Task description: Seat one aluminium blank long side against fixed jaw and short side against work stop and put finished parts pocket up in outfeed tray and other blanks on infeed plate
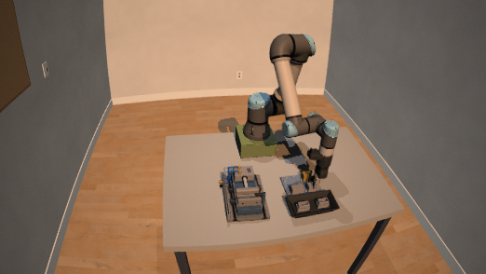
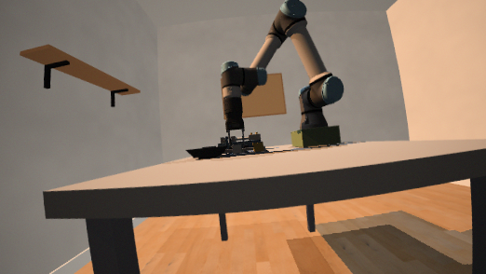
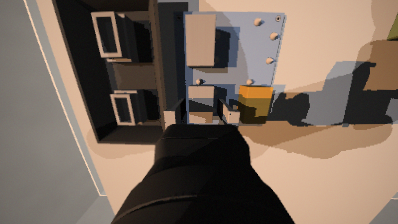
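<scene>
Straddling an aluminium blank (image 3: pixel 201 98) at the near edge of the infeed plate (image 3: pixel 260 50), the fingers stand spread wide and empty, likely lining up a pick; the brass blank (image 3: pixel 255 102) sits just right, the counter (image 1: pixel 195 224) beneath.

On the bench (image 1: pixel 195 224), the vise (image 1: pixel 244 193) sits left of the infeed plate (image 1: pixel 292 183). The outfeed tray (image 1: pixel 290 207) lies in front of the plate, with two finished parts (image 1: pixel 303 205) inside. The arm's base (image 1: pixel 247 148) stands behind.
</scene>
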Controlling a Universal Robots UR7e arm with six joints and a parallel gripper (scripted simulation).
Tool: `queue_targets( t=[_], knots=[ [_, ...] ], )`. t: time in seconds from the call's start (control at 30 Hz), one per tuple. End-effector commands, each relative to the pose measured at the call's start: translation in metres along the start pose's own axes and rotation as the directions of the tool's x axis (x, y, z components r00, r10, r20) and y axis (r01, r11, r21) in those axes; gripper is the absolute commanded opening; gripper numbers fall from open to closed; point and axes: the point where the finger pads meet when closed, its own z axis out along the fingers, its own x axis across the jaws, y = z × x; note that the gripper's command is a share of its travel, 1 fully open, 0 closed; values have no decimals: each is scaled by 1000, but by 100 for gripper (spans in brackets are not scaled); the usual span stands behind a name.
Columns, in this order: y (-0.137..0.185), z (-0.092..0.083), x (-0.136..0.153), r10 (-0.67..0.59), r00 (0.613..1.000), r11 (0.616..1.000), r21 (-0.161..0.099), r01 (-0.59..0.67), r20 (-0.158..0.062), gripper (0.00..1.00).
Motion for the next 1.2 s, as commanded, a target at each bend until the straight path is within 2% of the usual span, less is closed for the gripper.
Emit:
queue_targets(
  t=[0.0,1.17],
  knots=[
    [-1,5,2,1,1000,1000,1,-1,-3,100],
    [-1,9,1,1,1000,1000,0,-1,-2,100]
  ],
)
